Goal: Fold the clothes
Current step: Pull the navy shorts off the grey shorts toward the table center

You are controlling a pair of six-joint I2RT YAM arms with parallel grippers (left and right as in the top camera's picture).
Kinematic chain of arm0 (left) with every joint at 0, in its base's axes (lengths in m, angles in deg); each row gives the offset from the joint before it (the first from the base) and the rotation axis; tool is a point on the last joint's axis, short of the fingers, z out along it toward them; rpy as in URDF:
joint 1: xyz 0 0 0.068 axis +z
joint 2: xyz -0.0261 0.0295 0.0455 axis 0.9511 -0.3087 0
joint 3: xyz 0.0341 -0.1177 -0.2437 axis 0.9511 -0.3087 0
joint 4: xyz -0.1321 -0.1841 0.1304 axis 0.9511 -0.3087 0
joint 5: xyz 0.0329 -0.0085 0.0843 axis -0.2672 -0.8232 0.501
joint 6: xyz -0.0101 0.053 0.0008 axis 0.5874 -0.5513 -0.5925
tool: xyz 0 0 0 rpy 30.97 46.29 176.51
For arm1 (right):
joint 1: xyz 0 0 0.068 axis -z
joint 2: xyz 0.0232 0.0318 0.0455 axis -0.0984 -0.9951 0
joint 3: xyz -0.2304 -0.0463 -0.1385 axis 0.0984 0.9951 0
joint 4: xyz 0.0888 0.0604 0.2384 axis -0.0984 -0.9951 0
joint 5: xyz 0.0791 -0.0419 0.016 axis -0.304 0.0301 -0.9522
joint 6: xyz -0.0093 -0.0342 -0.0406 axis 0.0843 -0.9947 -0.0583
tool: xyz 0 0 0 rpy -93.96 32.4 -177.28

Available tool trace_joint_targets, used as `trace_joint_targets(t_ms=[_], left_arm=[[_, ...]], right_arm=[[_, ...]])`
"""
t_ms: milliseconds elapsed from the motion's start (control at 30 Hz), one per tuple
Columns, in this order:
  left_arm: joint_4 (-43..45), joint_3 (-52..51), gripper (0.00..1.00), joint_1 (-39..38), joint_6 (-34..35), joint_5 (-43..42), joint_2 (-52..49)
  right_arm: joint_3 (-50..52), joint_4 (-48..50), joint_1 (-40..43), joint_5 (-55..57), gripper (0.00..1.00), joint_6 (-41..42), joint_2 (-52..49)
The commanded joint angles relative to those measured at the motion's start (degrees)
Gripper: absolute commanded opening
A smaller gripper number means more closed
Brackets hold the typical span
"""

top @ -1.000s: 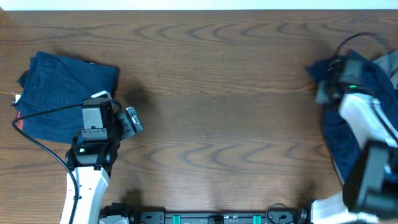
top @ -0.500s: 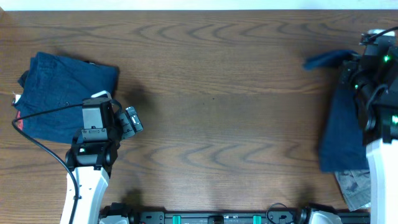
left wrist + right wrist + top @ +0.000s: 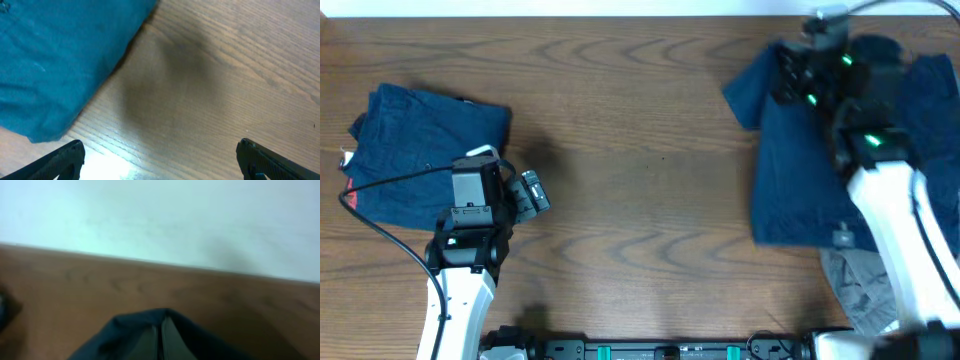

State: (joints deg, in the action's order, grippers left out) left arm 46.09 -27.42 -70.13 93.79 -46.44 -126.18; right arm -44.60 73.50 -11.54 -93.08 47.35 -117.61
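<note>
A folded pair of dark navy shorts (image 3: 415, 150) lies at the left of the table, with a red-and-white label at its left edge; its corner shows in the left wrist view (image 3: 60, 60). My left gripper (image 3: 532, 194) is open and empty just right of it, over bare wood (image 3: 160, 160). My right gripper (image 3: 790, 70) is shut on a second pair of navy shorts (image 3: 800, 170) and holds it up at the far right, the fabric hanging wide. The right wrist view shows the fingers (image 3: 160, 340) closed with dark fabric (image 3: 125, 330) draped over them.
A pile of clothes lies at the far right: more navy fabric (image 3: 930, 90) and a grey garment (image 3: 865, 295) near the front edge. The brown wooden table (image 3: 650, 150) spans the view. A white wall (image 3: 160, 220) stands behind the table's far edge.
My right arm has swung left and away from me, lifting the navy shorts off the pile so they spread out and hang. The left arm and the folded shorts have not moved.
</note>
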Motion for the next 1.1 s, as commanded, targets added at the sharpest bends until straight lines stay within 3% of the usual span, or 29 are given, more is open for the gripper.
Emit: trace_joint_targets(t_ms=[0, 67, 133, 167, 200, 267, 367, 500, 600, 667, 733, 1067], left_arm=[[0.0, 1.25, 0.98, 0.28, -0.9, 0.04, -0.17], [-0.07, 1.25, 0.98, 0.28, -0.9, 0.04, -0.17], [0.0, 1.25, 0.98, 0.28, -0.9, 0.04, -0.17], [0.09, 1.25, 0.98, 0.28, -0.9, 0.07, -0.17], [0.31, 1.25, 0.98, 0.28, -0.9, 0.04, -0.17], [0.98, 1.25, 0.98, 0.28, -0.59, 0.02, -0.17], [1.92, 1.25, 0.98, 0.28, 1.55, 0.04, -0.17], [3.17, 1.25, 0.98, 0.28, 7.3, -1.84, -0.33], [5.33, 1.25, 0.98, 0.26, 12.02, -9.05, -1.27], [6.8, 1.22, 0.98, -0.31, 13.27, -13.86, -2.58], [8.22, 1.22, 0.98, -1.79, 13.55, -17.11, -4.31], [23.37, 1.25, 0.98, -21.03, 21.73, -20.72, -20.44]], right_arm=[[-0.83, 13.03, -1.66, -5.11, 0.09, 11.69, -6.27], [-0.85, 20.96, -1.73, -8.41, 0.17, 18.03, -9.92], [-0.85, 22.82, -1.99, -11.06, 0.22, 21.42, -12.66], [-0.85, 21.51, -2.08, -12.48, 0.33, 21.14, -13.64], [-0.85, 17.75, -2.05, -13.68, 0.53, 19.37, -14.62], [-0.85, 8.79, -1.86, -12.46, 0.68, 14.84, -15.3], [-0.85, -6.38, -0.79, -2.95, 0.79, 7.67, -14.84], [-0.85, -19.37, 1.6, 9.84, 0.83, 4.63, -11.85], [-0.85, -27.87, 5.31, 17.07, 0.85, 4.66, -7.48], [-0.85, -31.56, 7.98, 18.73, 0.99, 4.63, -4.74], [-0.85, -34.75, 10.75, 18.73, 0.99, 4.63, -2.29], [-0.83, -48.15, 21.62, 18.34, 0.99, 5.55, 2.08]])
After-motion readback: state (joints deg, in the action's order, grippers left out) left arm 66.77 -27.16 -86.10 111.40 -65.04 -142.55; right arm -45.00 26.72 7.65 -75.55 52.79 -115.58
